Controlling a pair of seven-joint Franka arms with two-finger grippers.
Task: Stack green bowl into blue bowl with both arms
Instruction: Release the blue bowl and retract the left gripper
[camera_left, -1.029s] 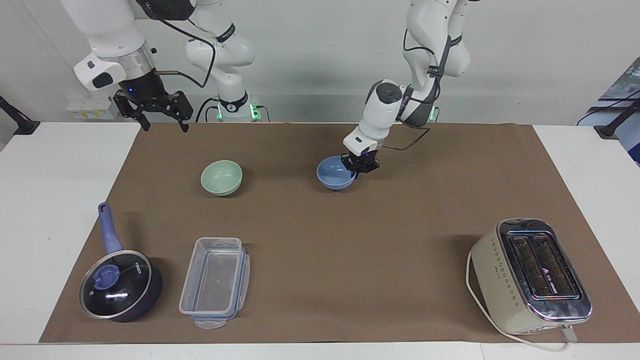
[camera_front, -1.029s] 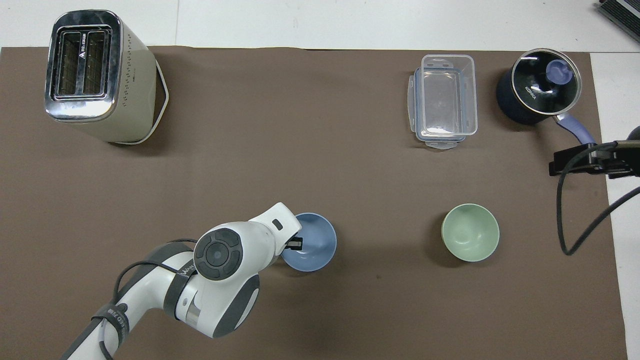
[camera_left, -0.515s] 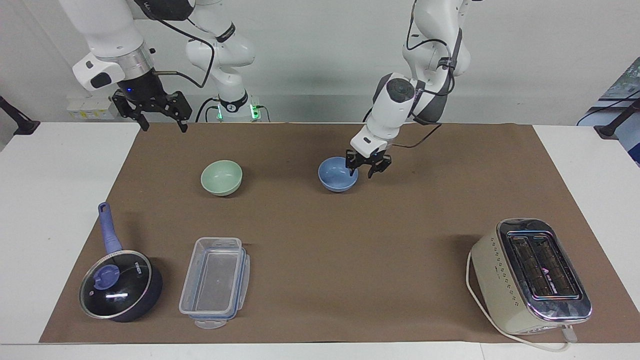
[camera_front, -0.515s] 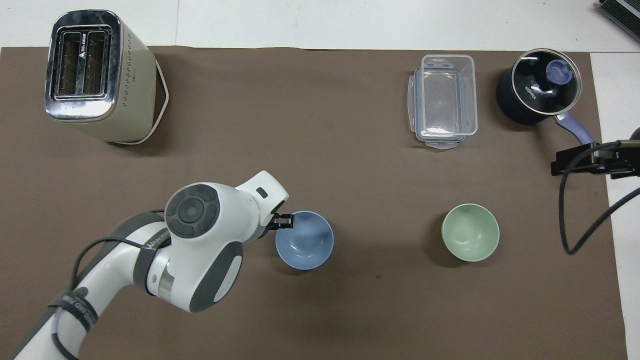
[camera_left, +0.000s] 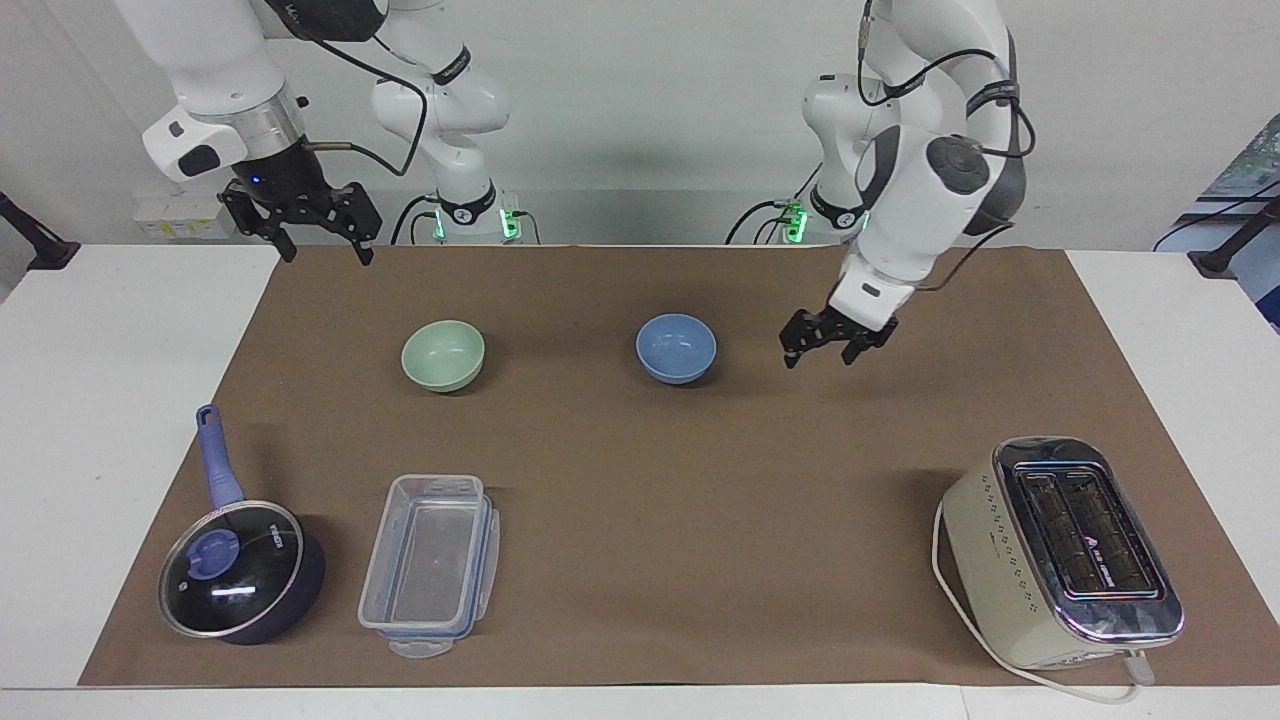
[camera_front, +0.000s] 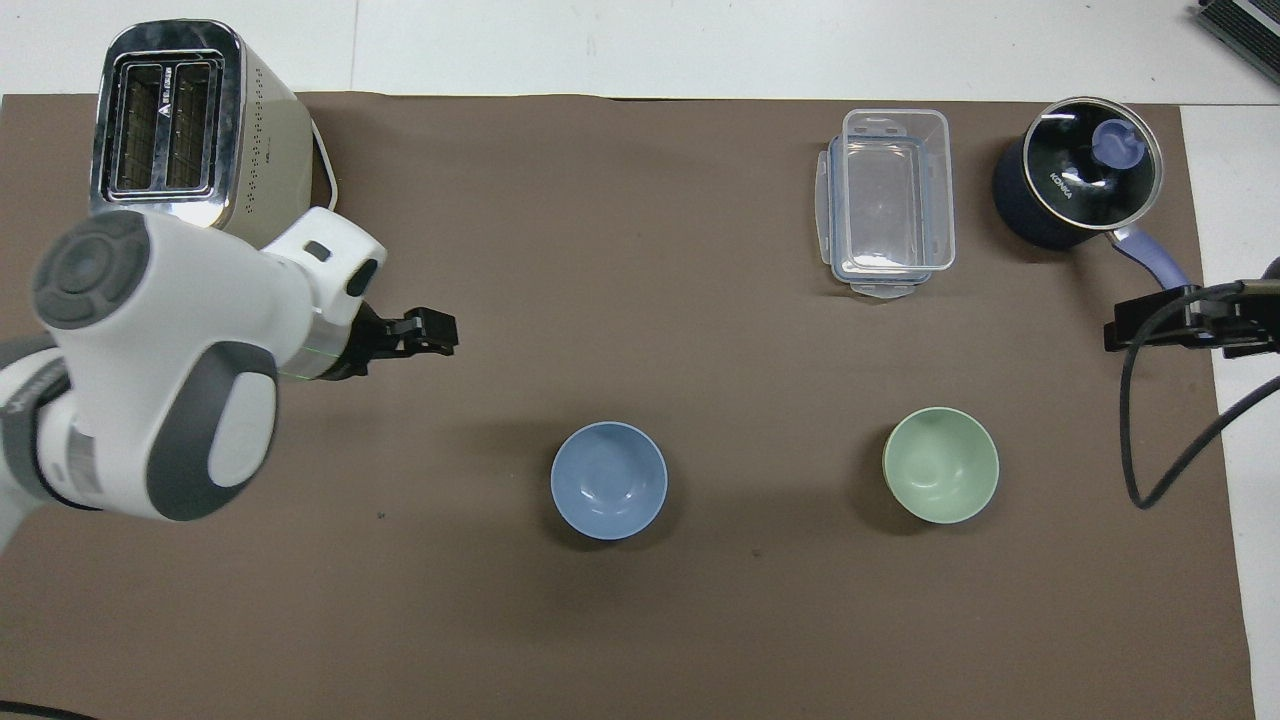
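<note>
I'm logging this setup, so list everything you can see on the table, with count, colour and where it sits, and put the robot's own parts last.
green bowl: one, pale mint green, on the mat toward the right arm's end, beside the blue bowl, apart from it.
blue bowl: one, light periwinkle blue, near the mat's middle, empty.
plastic container: one, clear, open, farther from the robots than the green bowl.
pot: one, dark with a glass lid and blue handle, beside the container.
toaster: one, cream and chrome, toward the left arm's end.
mat: one, brown, covering the table.
left end effector: one, black, open, empty, over bare mat beside the blue bowl.
right end effector: one, black, open, waiting over the mat's edge.
</note>
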